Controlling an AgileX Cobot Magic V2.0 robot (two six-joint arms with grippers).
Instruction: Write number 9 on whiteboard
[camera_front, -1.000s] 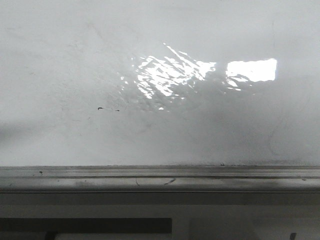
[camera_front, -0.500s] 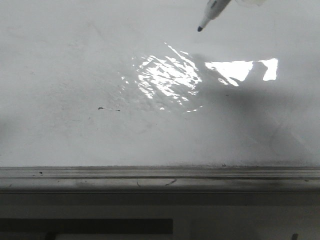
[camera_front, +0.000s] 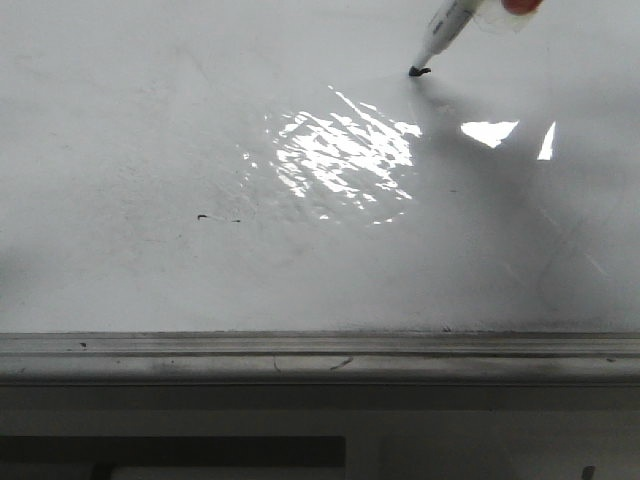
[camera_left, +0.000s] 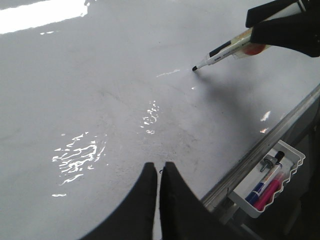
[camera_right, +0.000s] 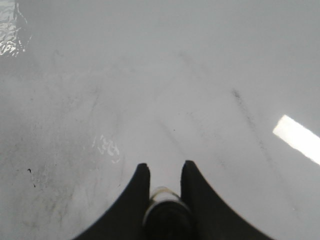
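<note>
Front view: the marker (camera_front: 441, 38) tip is touching the whiteboard (camera_front: 150, 130) in the upper part of the view, right of the middle, making a short black mark (camera_front: 419, 71), the number 9's start. Right tool (camera_right: 165, 172) is gripping the marker; left tool (camera_left: 159, 170) is sitting clenched, empty, near the grey ledge (camera_front: 320, 355).

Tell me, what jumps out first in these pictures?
Probably the marker, coming in at the top right of the front view with its black tip pressed on the glossy whiteboard, leaving a first small dab of ink. Next comes the bright glare mid-board. The right hand grips the marker; the left hand hangs shut and empty over the board.
</note>
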